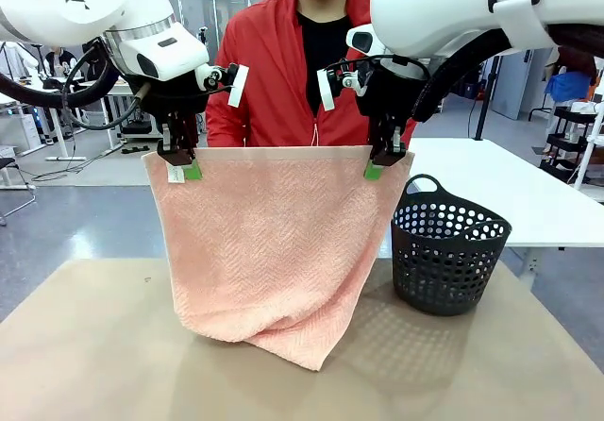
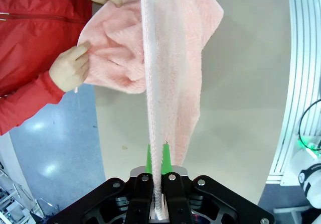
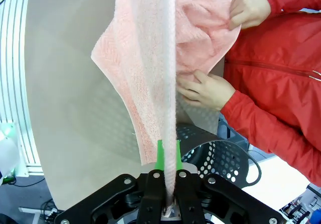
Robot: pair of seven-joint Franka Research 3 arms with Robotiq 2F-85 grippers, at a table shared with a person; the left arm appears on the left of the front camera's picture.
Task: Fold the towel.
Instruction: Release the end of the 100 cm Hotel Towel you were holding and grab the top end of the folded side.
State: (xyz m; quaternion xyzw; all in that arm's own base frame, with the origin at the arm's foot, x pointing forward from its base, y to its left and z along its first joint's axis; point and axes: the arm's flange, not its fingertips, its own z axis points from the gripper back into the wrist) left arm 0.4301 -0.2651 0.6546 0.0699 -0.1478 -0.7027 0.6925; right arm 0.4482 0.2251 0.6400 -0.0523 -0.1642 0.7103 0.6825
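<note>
Hanging like a curtain just beside the black basket (image 1: 448, 251), the salmon-pink towel (image 1: 274, 251) is stretched flat by its plain top hem. Its herringbone weave faces the front camera, and its bunched lower edge sags onto the tabletop (image 1: 85, 345). The left end effector (image 1: 184, 168) is clamped on the top corner farther from the basket, next to a small white label (image 1: 176, 174). The right end effector (image 1: 377, 168) pinches the corner nearer the basket. Seen edge-on from the wrists, the hem runs straight up from between green pads pressed tight on it. These views also show, on the towel's far side from the front camera, a person in a red jacket (image 3: 281, 83). One hand (image 2: 70, 68) and another hand (image 3: 249, 8) grip the towel's lower part.
</note>
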